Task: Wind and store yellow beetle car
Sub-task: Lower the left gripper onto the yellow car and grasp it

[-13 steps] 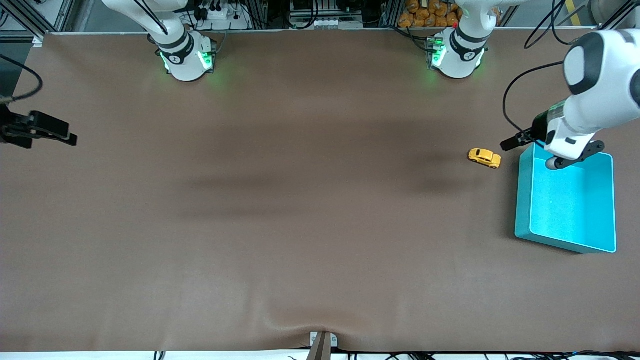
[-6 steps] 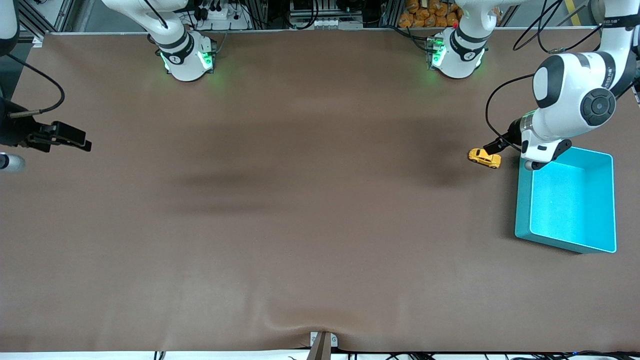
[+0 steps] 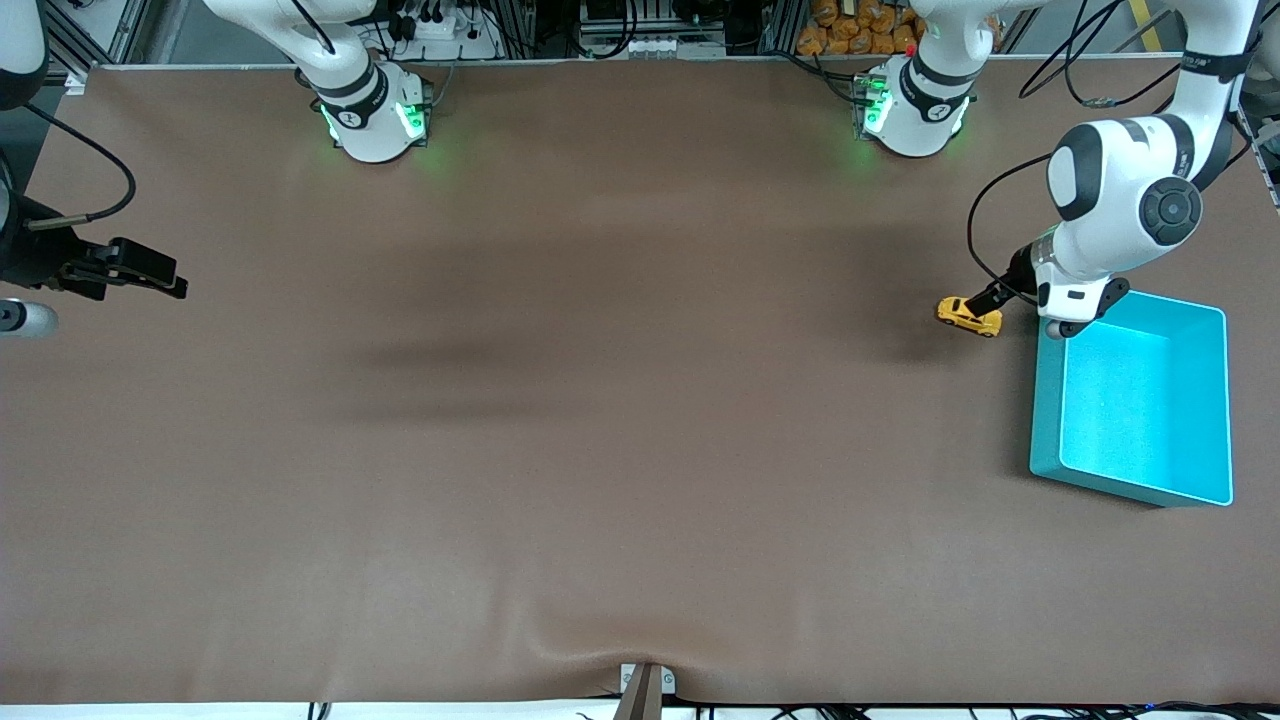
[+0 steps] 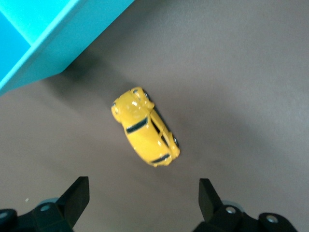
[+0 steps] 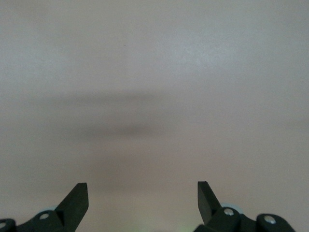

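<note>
Left gripper (image 3: 985, 300) hangs jaws spread right over the yellow beetle car (image 3: 968, 316), lined up to pinch it for winding. The car sits on the table (image 3: 600, 400) just beside the turquoise bin (image 3: 1045, 400), handy for storing. Right gripper (image 3: 150, 272) waits released at its own table end.

Open brown counter (image 3: 620, 400) across the whole middle, free for passing. Only two obstacles, both at the left arm's end: car (image 3: 968, 316) and turquoise bin (image 3: 1045, 400), near each other with a narrow strip of bare counter between. Left hand (image 3: 985, 300) well above the car, fingers (image 4: 77, 195) spread wide with room on both flanks of it. Right hand (image 3: 150, 270) spread too, over bare counter at the right arm's end.
</note>
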You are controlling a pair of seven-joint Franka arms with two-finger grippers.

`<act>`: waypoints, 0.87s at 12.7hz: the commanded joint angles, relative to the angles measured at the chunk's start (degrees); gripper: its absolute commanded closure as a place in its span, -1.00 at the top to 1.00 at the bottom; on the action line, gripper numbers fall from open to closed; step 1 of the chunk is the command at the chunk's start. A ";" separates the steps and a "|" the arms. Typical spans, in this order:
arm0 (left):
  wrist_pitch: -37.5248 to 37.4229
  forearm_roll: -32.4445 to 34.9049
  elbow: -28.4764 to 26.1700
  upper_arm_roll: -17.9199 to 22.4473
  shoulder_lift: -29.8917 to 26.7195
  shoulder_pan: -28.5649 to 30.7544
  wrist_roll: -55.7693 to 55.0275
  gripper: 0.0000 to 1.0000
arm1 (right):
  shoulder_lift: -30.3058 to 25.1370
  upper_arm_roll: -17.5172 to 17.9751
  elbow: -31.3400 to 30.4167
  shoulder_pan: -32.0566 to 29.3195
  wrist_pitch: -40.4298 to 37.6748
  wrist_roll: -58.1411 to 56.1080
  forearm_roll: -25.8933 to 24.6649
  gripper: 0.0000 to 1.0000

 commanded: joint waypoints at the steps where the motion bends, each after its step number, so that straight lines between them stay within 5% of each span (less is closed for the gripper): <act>1: 7.07 -1.36 -0.16 -0.41 4.68 2.01 -0.85 1.00 | 0.39 0.03 -1.19 1.27 1.58 0.21 -0.73 1.00; 3: 12.17 -6.97 -1.04 -0.41 6.71 2.19 -0.85 1.00 | 0.48 0.12 -1.19 1.71 2.11 0.21 -0.55 1.00; 11: 12.81 -7.44 -1.39 -0.41 10.93 1.84 -0.94 1.00 | 0.92 0.12 -1.10 2.51 2.20 0.12 -0.55 1.00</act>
